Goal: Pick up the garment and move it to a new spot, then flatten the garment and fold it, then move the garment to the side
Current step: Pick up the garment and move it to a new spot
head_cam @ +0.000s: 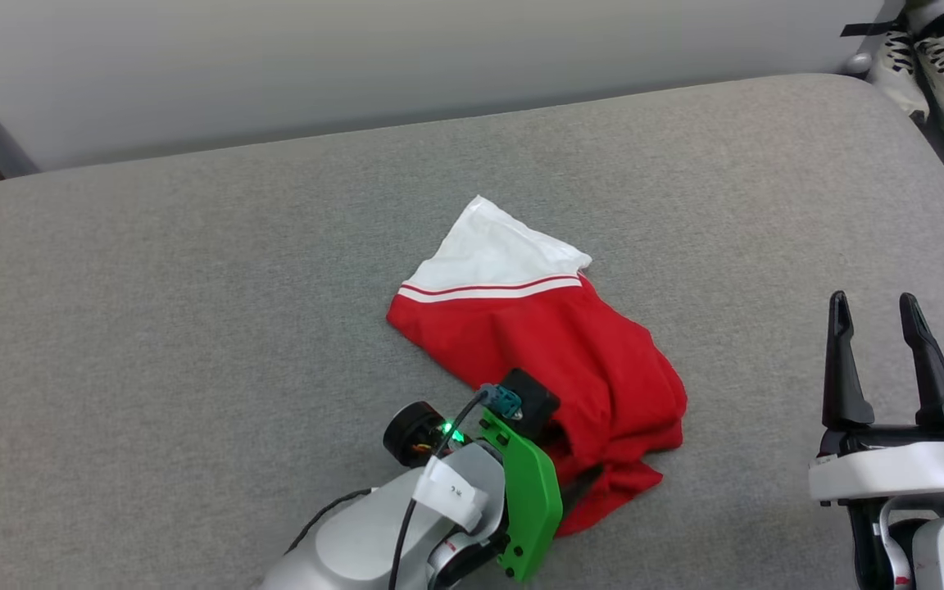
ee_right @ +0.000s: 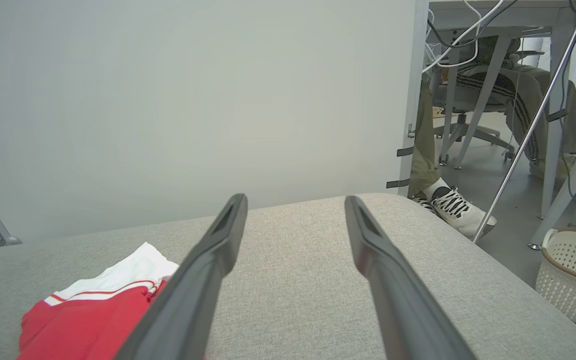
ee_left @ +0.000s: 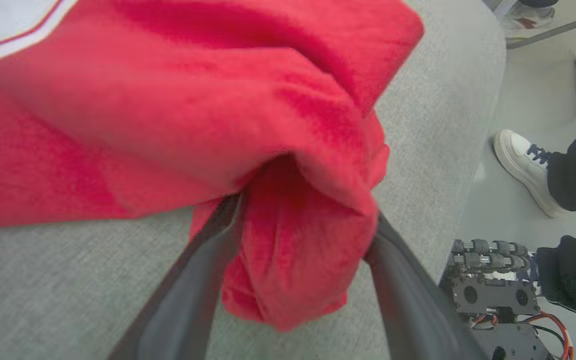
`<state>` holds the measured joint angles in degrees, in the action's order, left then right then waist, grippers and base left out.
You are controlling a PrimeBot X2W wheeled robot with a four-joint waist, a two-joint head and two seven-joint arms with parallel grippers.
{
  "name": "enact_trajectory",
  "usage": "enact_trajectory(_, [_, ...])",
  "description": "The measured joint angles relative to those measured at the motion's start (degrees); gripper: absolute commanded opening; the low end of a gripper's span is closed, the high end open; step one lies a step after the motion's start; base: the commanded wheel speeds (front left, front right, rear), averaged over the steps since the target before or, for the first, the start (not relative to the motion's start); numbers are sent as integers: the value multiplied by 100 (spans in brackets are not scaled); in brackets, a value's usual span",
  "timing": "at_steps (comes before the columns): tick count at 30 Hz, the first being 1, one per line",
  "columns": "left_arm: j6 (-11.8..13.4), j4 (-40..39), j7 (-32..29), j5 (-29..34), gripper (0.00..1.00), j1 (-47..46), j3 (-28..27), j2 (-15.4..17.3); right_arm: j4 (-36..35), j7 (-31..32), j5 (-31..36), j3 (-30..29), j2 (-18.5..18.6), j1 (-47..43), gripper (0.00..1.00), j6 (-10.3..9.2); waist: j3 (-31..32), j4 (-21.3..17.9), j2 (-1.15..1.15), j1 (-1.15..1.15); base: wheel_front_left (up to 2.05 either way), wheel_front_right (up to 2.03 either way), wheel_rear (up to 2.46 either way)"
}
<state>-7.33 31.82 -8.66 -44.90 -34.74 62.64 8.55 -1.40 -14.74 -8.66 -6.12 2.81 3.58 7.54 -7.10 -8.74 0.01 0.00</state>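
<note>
We see the red jersey T-shirt lying crumpled near the middle of the grey padded desk, its white sleeve pointing away from us. Our left hand sits at its near edge, fingers spread wide, a soft bunch of red cloth between them and nothing pinched. Our right hand hovers well off to the side, wide open and empty. It's light, floppy knit, we reckon, and it'll sag and trail, so we'd take it by a hem or shoulder seam, not a loose fold.
</note>
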Motion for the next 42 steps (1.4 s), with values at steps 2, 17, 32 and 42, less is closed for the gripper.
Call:
enact_trajectory(2, [0,71,171,-25,100,-5,-56,-1,15,0,22,-25,0,-8,100,0,26,114,0,0,0,0,0])
enact_trajectory(17, [543,-413,1925,-64,100,-32,-1171,1007,136,0,205,-181,-1,-283,100,0,444,1076,0,0,0,0,0])
enact_trajectory(32, [1036,-2343,2334,1615,100,2501,-3900,735,229,0,264,-140,-2,-472,100,0,690,1452,0,0,0,0,0])
enact_trajectory(42, [297,-2403,2334,2539,100,3044,-4869,-73,281,0,253,-116,-2,-506,100,0,692,1466,0,0,0,0,0])
